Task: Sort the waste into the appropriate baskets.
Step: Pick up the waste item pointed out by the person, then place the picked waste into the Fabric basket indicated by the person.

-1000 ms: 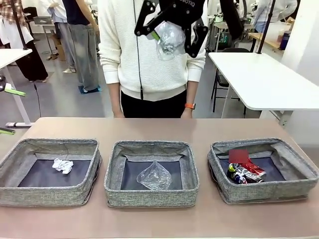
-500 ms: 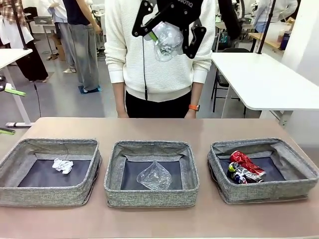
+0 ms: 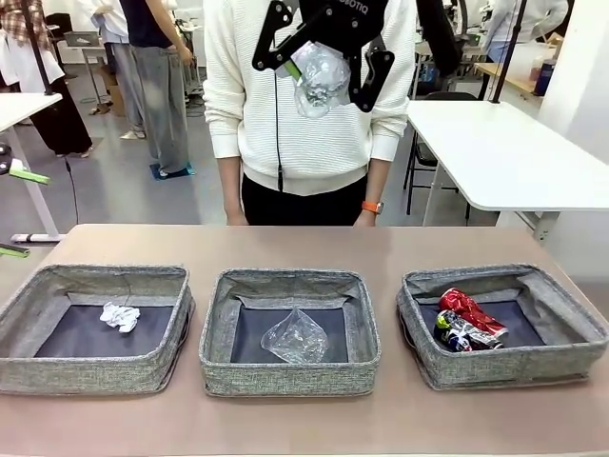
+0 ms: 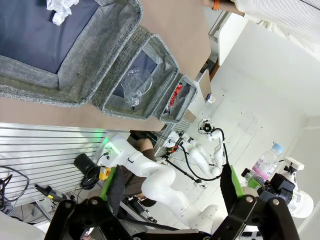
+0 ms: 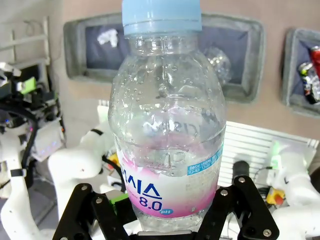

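One bottle (image 5: 167, 125) remains, clamped in the right gripper (image 3: 324, 71); lower it over the middle basket (image 3: 221, 357) before releasing; left gripper (image 4: 170, 192) spread wide

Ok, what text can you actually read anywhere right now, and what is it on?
"8.0": pink label of the bottle held in the right hand.
Larger letters above it: cut off, unreadable.
Blue strip on the label: too small.
Print on the cans: too small.
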`<action>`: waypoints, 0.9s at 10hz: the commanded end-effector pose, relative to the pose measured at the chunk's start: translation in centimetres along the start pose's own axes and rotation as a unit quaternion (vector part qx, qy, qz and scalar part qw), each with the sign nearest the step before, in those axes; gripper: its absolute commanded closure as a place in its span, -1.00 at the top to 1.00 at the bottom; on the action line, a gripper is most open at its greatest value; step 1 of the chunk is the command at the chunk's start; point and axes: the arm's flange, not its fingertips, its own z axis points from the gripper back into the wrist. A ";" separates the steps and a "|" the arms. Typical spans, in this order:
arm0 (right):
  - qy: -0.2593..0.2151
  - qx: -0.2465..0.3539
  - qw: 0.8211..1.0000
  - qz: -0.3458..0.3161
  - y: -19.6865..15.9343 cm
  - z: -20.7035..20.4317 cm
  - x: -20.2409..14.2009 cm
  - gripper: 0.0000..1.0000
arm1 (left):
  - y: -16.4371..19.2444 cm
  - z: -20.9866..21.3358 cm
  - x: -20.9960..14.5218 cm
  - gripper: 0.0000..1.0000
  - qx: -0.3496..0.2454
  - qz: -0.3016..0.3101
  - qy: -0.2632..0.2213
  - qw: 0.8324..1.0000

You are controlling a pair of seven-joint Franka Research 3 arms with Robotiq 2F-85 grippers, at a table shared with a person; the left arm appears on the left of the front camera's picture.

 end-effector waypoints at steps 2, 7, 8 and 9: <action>-0.002 -0.003 1.000 0.003 -0.3 -0.1 -0.2 -1.00 | 0.0 0.3 -0.1 1.00 -0.004 -0.009 0.004 1.000; -0.002 -0.003 1.000 0.003 -0.3 -0.1 -0.2 -1.00 | 0.0 0.3 -0.1 1.00 -0.004 -0.009 0.004 1.000; -0.002 -0.003 1.000 0.003 -0.3 -0.1 -0.2 -1.00 | 0.0 0.3 -0.1 1.00 -0.004 -0.009 0.004 1.000; -0.002 -0.003 1.000 0.003 -0.3 -0.1 -0.2 -1.00 | 0.0 0.3 -0.1 1.00 -0.004 -0.009 0.004 1.000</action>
